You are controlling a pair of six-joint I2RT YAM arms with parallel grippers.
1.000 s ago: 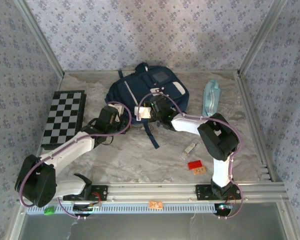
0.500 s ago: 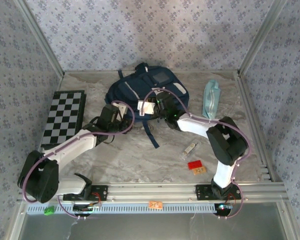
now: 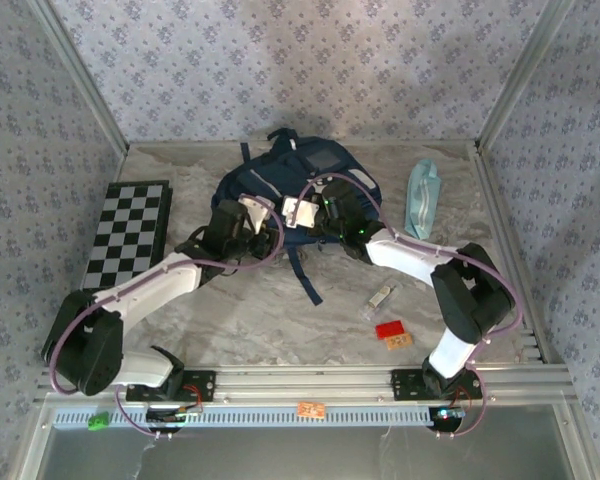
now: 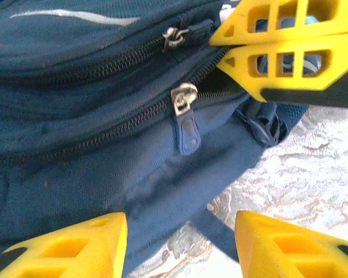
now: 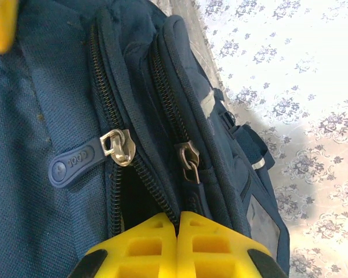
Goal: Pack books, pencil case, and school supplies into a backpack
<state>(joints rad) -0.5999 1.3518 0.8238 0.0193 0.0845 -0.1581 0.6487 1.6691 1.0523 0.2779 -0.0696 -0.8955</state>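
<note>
The navy backpack [image 3: 255,185] lies at the back middle of the table. My right gripper [image 5: 177,217] is shut, pinching the backpack's [image 5: 40,104] fabric edge beside an open zipper, just below two metal pulls [image 5: 119,147]. My left gripper [image 4: 180,231] is open at the backpack's [image 4: 75,145] near edge, with its fingers to either side of a dark strap and touching nothing. The right gripper's fingers [image 4: 284,46] show beyond a zipper pull [image 4: 184,98]. The pale teal pencil case [image 3: 421,196] lies at the back right. The small clear school supplies item [image 3: 379,299] lies right of centre. The books are out of view.
A black-and-white checkered board [image 3: 130,235] lies at the left. A small red piece [image 3: 389,329] and an orange one [image 3: 399,341] sit near the right arm's base. A backpack strap [image 3: 305,270] trails toward the front. Metal frame posts and papered walls enclose the table.
My right gripper has shut on the backpack's zipper edge as its arm drew back to the right. My left gripper has moved up to the backpack and opened a little wider.
</note>
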